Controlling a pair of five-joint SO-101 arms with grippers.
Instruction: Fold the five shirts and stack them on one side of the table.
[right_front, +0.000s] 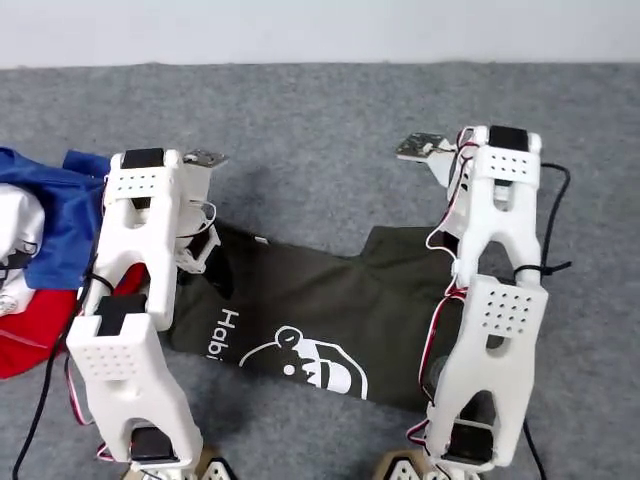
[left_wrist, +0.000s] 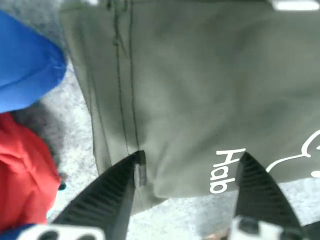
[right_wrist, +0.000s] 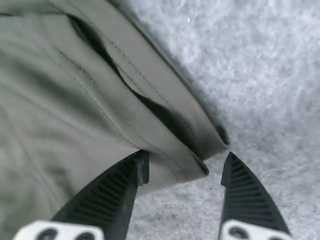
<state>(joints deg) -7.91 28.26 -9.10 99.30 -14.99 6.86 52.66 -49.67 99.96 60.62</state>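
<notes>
Between my two arms, on the grey table cover (right_front: 320, 110), the dark olive shirt (right_front: 320, 290) lies folded in half lengthwise, print side up. I have the left gripper (left_wrist: 192, 162) opened wide over the shirt's edge, beside the white lettering (left_wrist: 227, 170), with one finger at a seam. The right gripper (right_wrist: 186, 159) is only partly open, straddling the shirt's doubled-over corner at the opposite end. On the left side, a blue shirt (right_front: 65, 215), a red shirt (right_front: 30, 335) and a white shirt (right_front: 18, 225) lie bunched together near the olive one.
</notes>
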